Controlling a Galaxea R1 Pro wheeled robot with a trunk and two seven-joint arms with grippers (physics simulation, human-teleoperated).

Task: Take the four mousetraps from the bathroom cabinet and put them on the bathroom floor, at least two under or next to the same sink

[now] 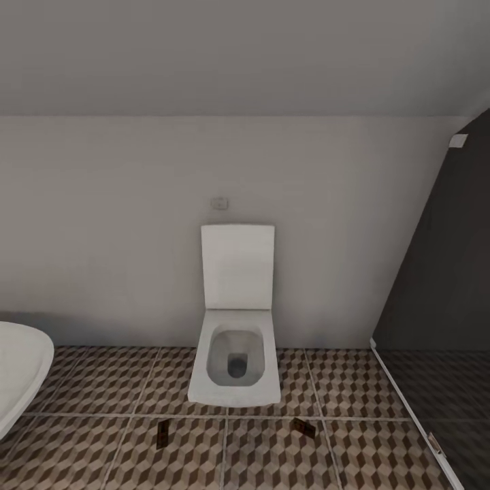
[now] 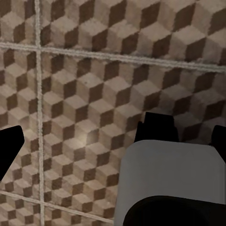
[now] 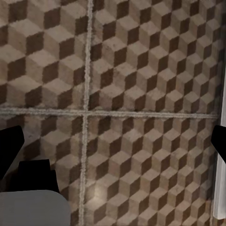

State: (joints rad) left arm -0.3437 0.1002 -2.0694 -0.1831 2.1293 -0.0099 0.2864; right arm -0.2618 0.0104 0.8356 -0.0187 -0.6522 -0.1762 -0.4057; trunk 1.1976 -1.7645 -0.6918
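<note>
From the head camera, a white square toilet stands against a pale wall with its lid up, and a small flush plate sits on the wall above it. The bathroom floor, in brown-and-beige cube-pattern tiles with pale grout lines, spreads in front of it. Two mousetraps lie flat on that floor just ahead of the toilet's front edge, the left mousetrap off one front corner and the right mousetrap off the other, well apart from each other. A curved white rim enters at the left edge, and a dark glass panel with a pale bottom rail closes off the right side. In the left wrist view, the left gripper hangs over bare tile, its dark fingers spread wide with nothing between them; a grey block with a dark mount lies beside it, and grout lines cross on the floor beyond the fingertips. In the right wrist view, the right gripper is likewise spread and empty above a grout crossing, with a grey block near one finger and a pale strip past the other.
</note>
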